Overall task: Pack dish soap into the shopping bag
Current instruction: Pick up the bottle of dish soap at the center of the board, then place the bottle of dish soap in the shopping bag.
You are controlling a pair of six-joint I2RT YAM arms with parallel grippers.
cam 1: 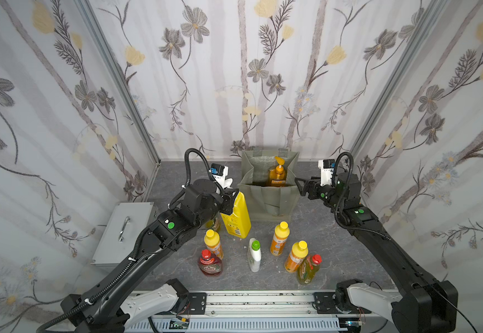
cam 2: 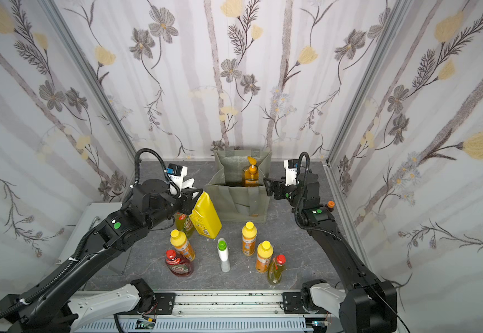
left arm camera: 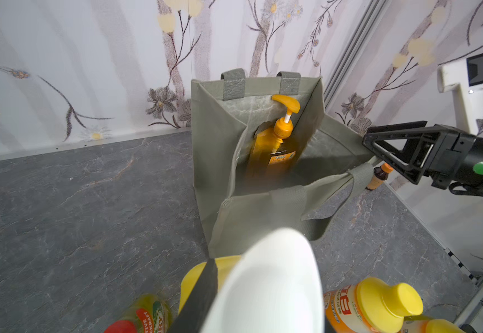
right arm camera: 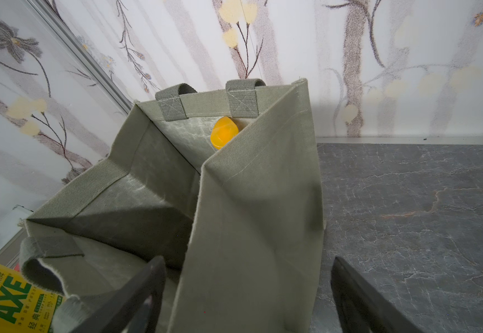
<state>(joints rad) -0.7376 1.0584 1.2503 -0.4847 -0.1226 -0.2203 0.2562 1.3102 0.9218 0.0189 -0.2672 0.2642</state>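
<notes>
The grey metal box is lying well out to the side of the left gripper, clear of the work. The left gripper is clamping narrowly on the neck of the yellow pump bottle, just under its white pump head. The bottle is hanging tilted below the claw; whether its base is touching the table cannot be told. The bottle is looking large and full, so it is probably heavy, with a smooth, slippery body. The stiff neck below the pump collar is therefore the sounder hold, though the body is likely to swing. A yellow-green bottle is standing just beside it under the arm, and the smaller bottles are standing upright behind the claw. Directly ahead of the claw, the shopping bag is standing open, with an orange pump bottle upright against its far wall. Its near handle is drooping over the front rim, and the soft walls may fold on contact. The right gripper is spread wide, gripping nothing, its jaws straddling the bag's side wall at the rim. A small brown bottle is standing behind it.
</notes>
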